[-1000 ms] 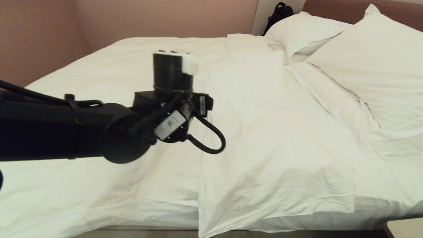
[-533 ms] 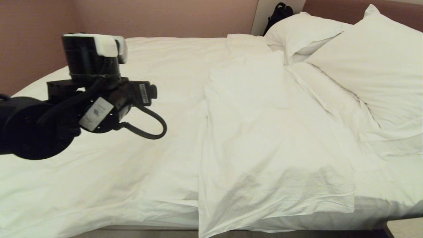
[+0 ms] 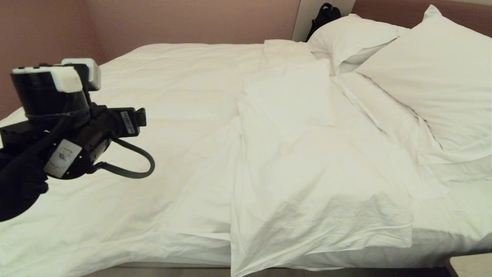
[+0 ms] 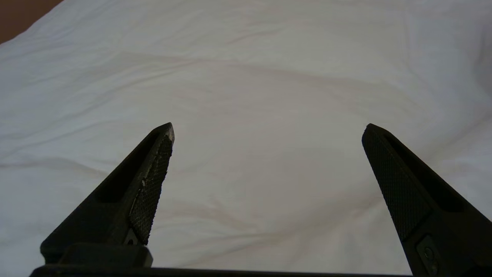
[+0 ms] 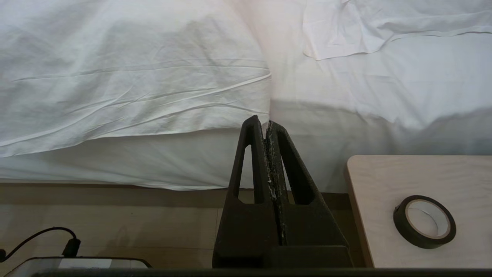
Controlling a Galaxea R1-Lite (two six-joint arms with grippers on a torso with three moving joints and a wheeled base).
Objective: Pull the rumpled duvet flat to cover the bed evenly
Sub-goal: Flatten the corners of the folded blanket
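Where tool (image 4: 268, 129) hovers, duvet (image 4: 246, 77) lies below.

We see open air above the duvet (image 3: 184, 115) around the left gripper (image 4: 268, 130); two pillows (image 3: 423, 77) crowd the bed's (image 3: 442, 246) right end.

Two plump white rectangular pillows (image 3: 423, 77) are lying at the head end, one partly behind the other. A black bag (image 3: 324, 17) is leaning against the pale wall panel (image 3: 307, 15) in the far corner, beside the pinkish-brown wall (image 3: 184, 21). A light wooden counter (image 5: 388, 215) is standing near the mattress side, and a black roll of tape (image 5: 424, 221) is lying flat on it. A black cable (image 5: 42, 236) is curving over the beige floor (image 5: 153, 227).
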